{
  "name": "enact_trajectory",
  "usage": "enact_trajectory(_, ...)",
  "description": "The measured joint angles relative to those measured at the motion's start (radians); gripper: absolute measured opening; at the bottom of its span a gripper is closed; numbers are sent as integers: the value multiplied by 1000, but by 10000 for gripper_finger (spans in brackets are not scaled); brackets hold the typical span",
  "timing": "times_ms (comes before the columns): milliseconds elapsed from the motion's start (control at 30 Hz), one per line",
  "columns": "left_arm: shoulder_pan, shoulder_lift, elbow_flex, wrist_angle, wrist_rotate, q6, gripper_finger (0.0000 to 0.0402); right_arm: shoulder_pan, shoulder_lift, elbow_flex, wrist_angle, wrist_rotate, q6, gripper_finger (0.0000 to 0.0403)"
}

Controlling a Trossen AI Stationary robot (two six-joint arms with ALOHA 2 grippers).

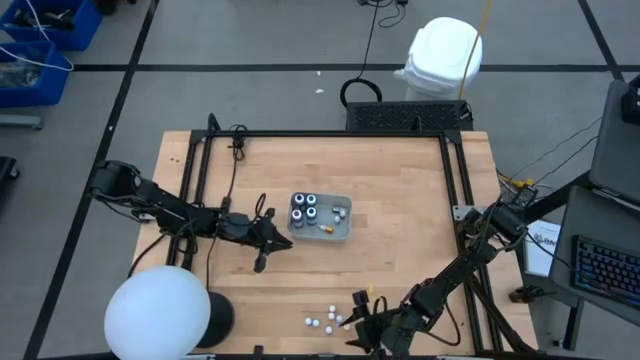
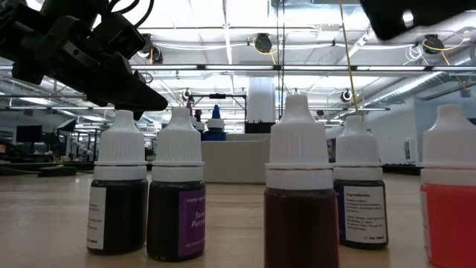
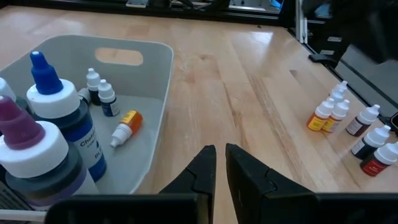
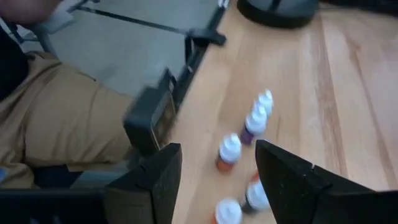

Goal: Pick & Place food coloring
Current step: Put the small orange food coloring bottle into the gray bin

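Several small food coloring bottles (image 1: 325,318) with white caps stand in a group near the table's near edge, upright on their bases. They fill the low view (image 2: 301,193) and show in the right wrist view (image 4: 230,151). A grey tray (image 1: 343,233) at mid-table holds larger bottles (image 1: 305,207), two small upright bottles (image 3: 102,93) and an orange bottle (image 3: 126,126) lying on its side. My right gripper (image 4: 217,171) is open, just right of the near group and above it. My left gripper (image 3: 220,163) is shut, empty, beside the tray's near-left corner (image 1: 280,240).
A white globe lamp (image 1: 157,312) on a black base stands at the near-left corner. A black frame (image 1: 320,135) runs along the table's edges. A person in tan trousers (image 4: 56,112) sits just beyond the near edge. Bare wood lies right of the tray.
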Motion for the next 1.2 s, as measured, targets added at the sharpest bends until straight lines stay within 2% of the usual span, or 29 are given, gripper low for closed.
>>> enact_trajectory(233,0,0,0,-2,0,0,42,0,0,226,-374,-13,47,190)
enact_trajectory(367,0,0,0,-2,0,0,42,0,7,323,-536,-59,109,190)
enact_trajectory(533,0,0,0,-4,0,0,42,-8,126,474,-635,-140,107,189)
enact_trajectory(667,0,0,0,-8,0,0,42,-10,221,581,-768,-144,133,189)
enact_trajectory(900,0,0,0,-10,0,-1,42,-8,245,594,-801,-137,185,189)
enact_trajectory(1033,0,0,0,-10,0,-1,42,-11,245,595,-848,-71,193,189)
enact_trajectory(1200,0,0,0,-9,0,17,42,-30,245,584,-867,-63,239,189)
